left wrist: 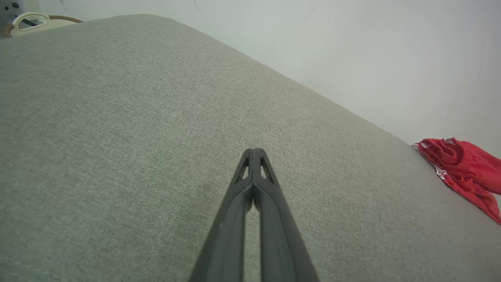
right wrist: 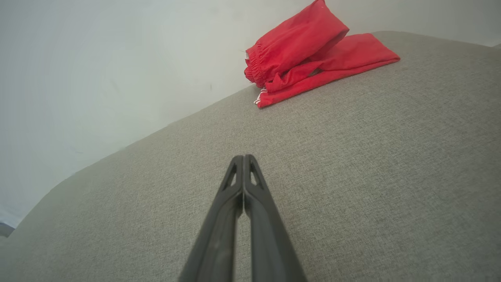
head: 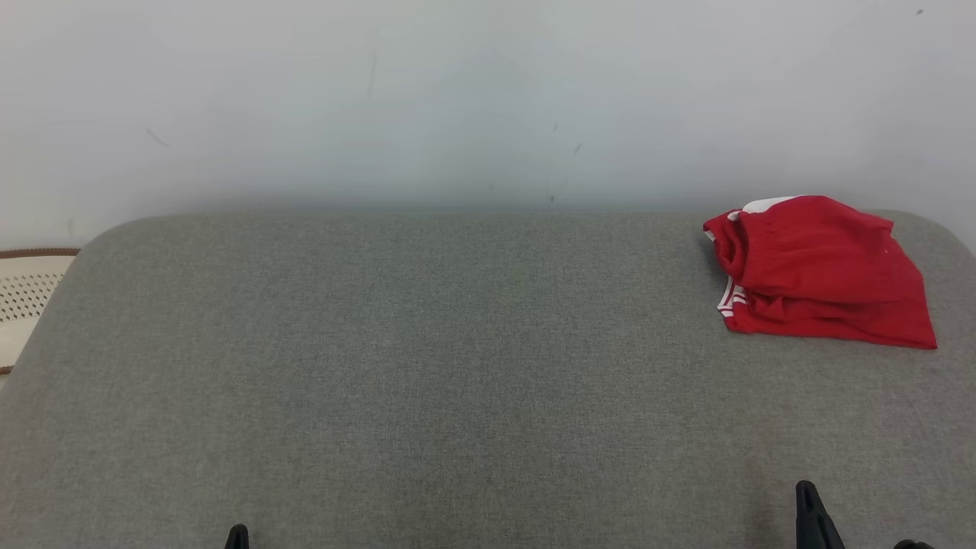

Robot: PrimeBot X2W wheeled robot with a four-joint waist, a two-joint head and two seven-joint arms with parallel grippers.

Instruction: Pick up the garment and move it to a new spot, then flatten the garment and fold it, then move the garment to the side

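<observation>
The garment (head: 820, 274) is a red pair of shorts with white trim, bunched in a folded heap at the far right of the grey fabric surface (head: 427, 366). It also lies at the right edge of the left wrist view as the garment (left wrist: 465, 168) and at the top of the right wrist view as the garment (right wrist: 309, 51). My left gripper (left wrist: 254, 150) is shut with nothing in it, hovering over bare fabric far left of the garment. My right gripper (right wrist: 243, 157) is shut and empty, well short of the garment. Their tips peek in at the head view's bottom: left gripper (head: 237, 530), right gripper (head: 807, 488).
A pale wall (head: 488, 99) rises right behind the grey surface, whose far corners are rounded. A cream perforated basket with a brown rim (head: 27, 297) stands beyond the left edge, also the basket (left wrist: 33, 21).
</observation>
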